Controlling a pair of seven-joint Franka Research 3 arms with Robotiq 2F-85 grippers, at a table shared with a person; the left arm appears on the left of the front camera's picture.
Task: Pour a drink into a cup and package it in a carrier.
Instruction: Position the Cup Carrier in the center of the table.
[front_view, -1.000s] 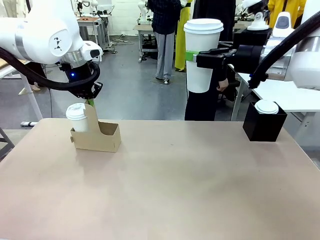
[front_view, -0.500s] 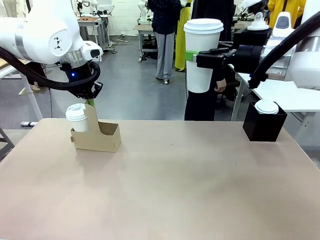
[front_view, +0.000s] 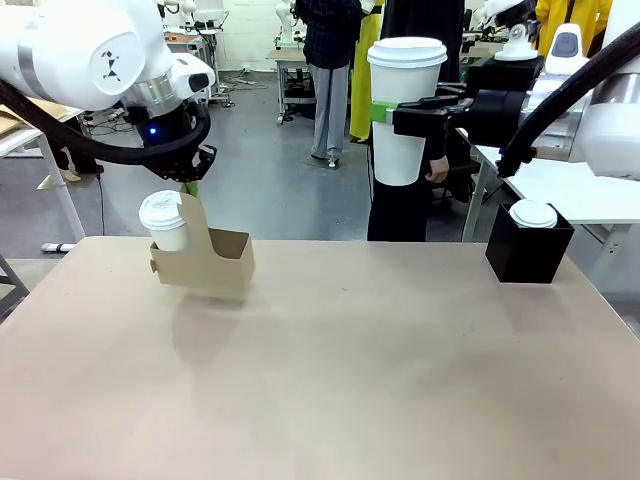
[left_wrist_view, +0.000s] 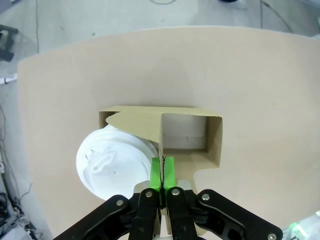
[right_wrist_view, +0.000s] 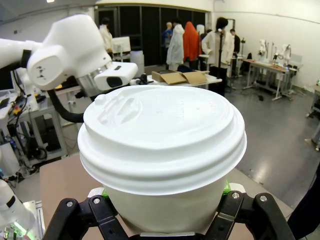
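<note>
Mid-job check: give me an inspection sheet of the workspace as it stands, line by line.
Surface: tan table, no spills seen.
Job's things: carrier hangs tilted, clear of the table, with a short lidded cup in one slot and the other slot empty; tall cup, lid on, held high at the far side; drink cannot be seen.
Clutter: black box at the far right corner, a white lid at its top.
Grippers: left gripper shut on the carrier's handle panel; right gripper shut on the tall cup.
Cables: black hoses along both arms, above the table.
Surroundings: a person at the far side; other people and benches behind.
</note>
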